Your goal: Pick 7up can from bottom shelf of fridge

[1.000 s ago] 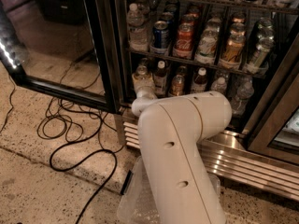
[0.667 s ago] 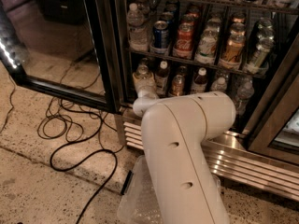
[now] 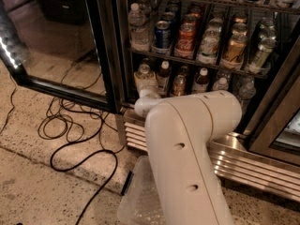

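Note:
The fridge (image 3: 108,55) stands open, with its bottom shelf (image 3: 164,93) partly hidden behind my big white arm (image 3: 187,144). On that shelf I see a clear water bottle (image 3: 143,74), brown white-capped bottles (image 3: 163,74) and a brownish can (image 3: 178,85). No green and silver 7up can shows on it; it may be behind the arm. My gripper (image 3: 144,89) reaches from the arm's wrist to the left end of the bottom shelf, by a brown white-capped bottle. Its fingers show around a can's top.
The shelf above holds blue (image 3: 162,33) and red (image 3: 186,37) cans and several bottles. The open glass door (image 3: 51,46) stands at the left. Black cables (image 3: 70,125) loop over the speckled floor. The ribbed steel grille (image 3: 253,165) runs below the fridge. A clear plastic bin (image 3: 138,198) sits by the arm's base.
The arm has edged slightly to the right. The brown bottle beside the gripper has shifted slightly right.

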{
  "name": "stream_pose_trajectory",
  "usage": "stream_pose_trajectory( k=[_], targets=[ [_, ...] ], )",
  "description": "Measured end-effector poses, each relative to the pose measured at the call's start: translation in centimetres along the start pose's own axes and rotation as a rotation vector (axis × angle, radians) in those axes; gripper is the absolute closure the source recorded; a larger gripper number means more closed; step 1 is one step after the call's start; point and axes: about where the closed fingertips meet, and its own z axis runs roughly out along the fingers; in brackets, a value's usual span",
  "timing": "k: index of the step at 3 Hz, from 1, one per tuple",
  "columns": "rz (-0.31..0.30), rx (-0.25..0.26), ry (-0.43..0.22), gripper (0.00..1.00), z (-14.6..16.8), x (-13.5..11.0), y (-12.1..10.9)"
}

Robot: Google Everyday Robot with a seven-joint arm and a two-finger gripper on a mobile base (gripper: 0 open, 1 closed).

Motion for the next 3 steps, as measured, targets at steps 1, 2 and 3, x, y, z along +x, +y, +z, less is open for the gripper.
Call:
stream_pose_trajectory(
  k=[1, 2, 3],
  targets=[
    [0.027, -0.017, 0.020, 1.00, -2.7, -1.3, -0.1],
    [0.083, -0.057, 0.069, 1.00, -9.4, -4.8, 0.0],
    [0.080, -0.059, 0.070, 1.00, -9.6, -5.0, 0.1]
  ],
)
